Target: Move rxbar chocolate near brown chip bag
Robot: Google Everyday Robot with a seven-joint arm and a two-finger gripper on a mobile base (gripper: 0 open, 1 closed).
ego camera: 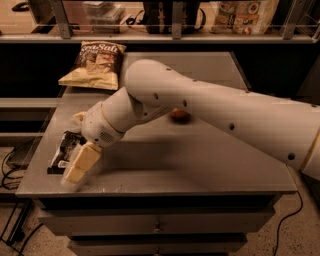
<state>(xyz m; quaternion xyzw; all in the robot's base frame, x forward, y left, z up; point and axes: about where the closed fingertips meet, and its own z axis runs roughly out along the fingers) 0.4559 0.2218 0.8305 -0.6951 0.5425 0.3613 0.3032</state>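
Note:
The rxbar chocolate (61,151), a small black bar with a white label patch, lies flat near the table's front left corner. The brown chip bag (95,64) lies at the table's back left, well behind the bar. My gripper (76,144) is right over the bar's right side. Its fingers are spread, one cream finger (80,163) in front of the bar and the other (78,118) behind it. The arm hides part of the bar.
A red apple (179,115) sits mid-table, mostly hidden under my arm. A white-and-red printed bag (245,15) stands on the shelf behind. The grey table (200,165) has drawers below and cables on the floor at left.

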